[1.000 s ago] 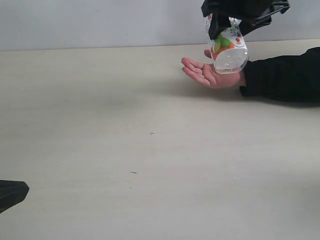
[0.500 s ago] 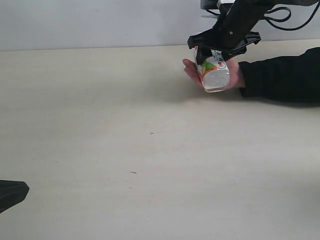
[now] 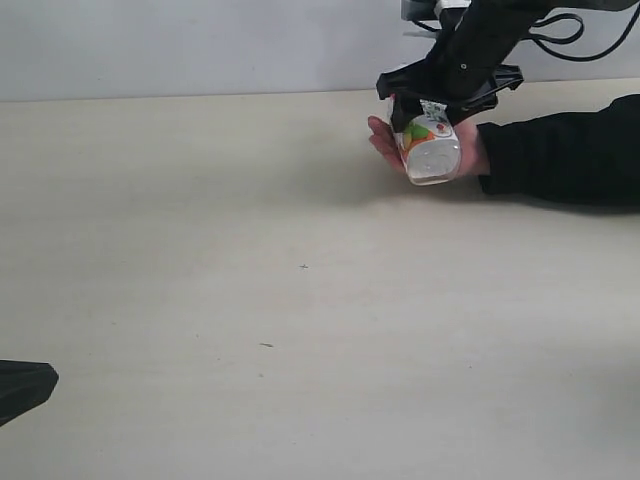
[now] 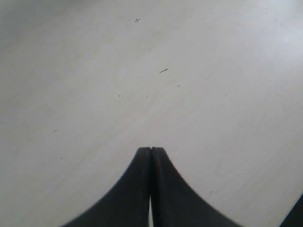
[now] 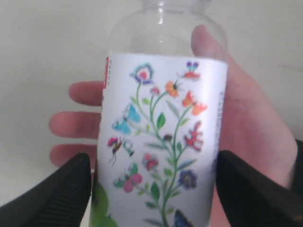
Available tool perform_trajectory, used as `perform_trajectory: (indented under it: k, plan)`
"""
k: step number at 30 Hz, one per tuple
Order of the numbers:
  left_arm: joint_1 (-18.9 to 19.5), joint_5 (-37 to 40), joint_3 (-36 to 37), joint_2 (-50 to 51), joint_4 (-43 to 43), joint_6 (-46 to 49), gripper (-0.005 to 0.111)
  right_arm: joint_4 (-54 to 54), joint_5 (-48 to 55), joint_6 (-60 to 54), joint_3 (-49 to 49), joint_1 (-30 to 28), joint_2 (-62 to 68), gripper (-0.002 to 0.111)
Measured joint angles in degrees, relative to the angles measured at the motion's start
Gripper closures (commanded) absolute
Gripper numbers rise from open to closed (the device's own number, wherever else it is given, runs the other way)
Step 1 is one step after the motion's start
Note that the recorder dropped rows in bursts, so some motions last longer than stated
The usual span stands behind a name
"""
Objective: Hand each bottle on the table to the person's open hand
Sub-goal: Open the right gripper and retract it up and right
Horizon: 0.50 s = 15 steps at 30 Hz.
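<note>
Broadly, the pale bench [image 3: 200, 260] spreads wide below and in front of the right claw [image 3: 430, 105], and its far edge meets a grey wall [image 3: 200, 50] just behind that claw. A black sleeve [image 3: 560, 160] lies on the bench beside the claw, on the side away from the left claw. It ends in the open hand [image 3: 473, 150], palm up, directly beneath the claw. The floral-label bottle [image 3: 430, 150] lies tilted in the hand with its side on the palm. The right wrist view shows the bottle [image 5: 161, 142] against the hand [image 5: 251, 123], with a black finger [image 5: 52, 198] beside each flank of the label, and the claw is opening to release the bottle. The left claw [image 4: 151, 179], well apart from the handover, is held over the bench with its fingers pressed together and nothing between them.

Step in hand, as judged: delivery of this bottle, at the point of release. The next move calls for parting the fingers further, just enough to free the label, then lifting straight away from the palm. That way neither finger drags the bottle or nips the person's fingers [image 5: 75, 125] just beyond it.

Room: open above the claw and toward the bench's middle, tight beneath it and toward the sleeve. No other bottle shows in these views.
</note>
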Motion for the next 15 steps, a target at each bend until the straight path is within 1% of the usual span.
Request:
perform_trajectory:
  k: [5,8,12,15]
  plan:
    - [0.0,0.0,0.0,0.0,0.0,0.0,0.107,0.0,3.5,-1.0,0.0,0.0,-2.3,0.038]
    - [0.0,0.0,0.0,0.0,0.0,0.0,0.107,-0.2,5.9,-1.3,0.0,0.0,-5.5,0.044]
    - [0.0,0.0,0.0,0.0,0.0,0.0,0.107,-1.9,7.9,-1.4,0.0,0.0,-11.5,0.064]
    - [0.0,0.0,0.0,0.0,0.0,0.0,0.107,-3.1,9.3,-1.4,0.0,0.0,-16.2,0.088]
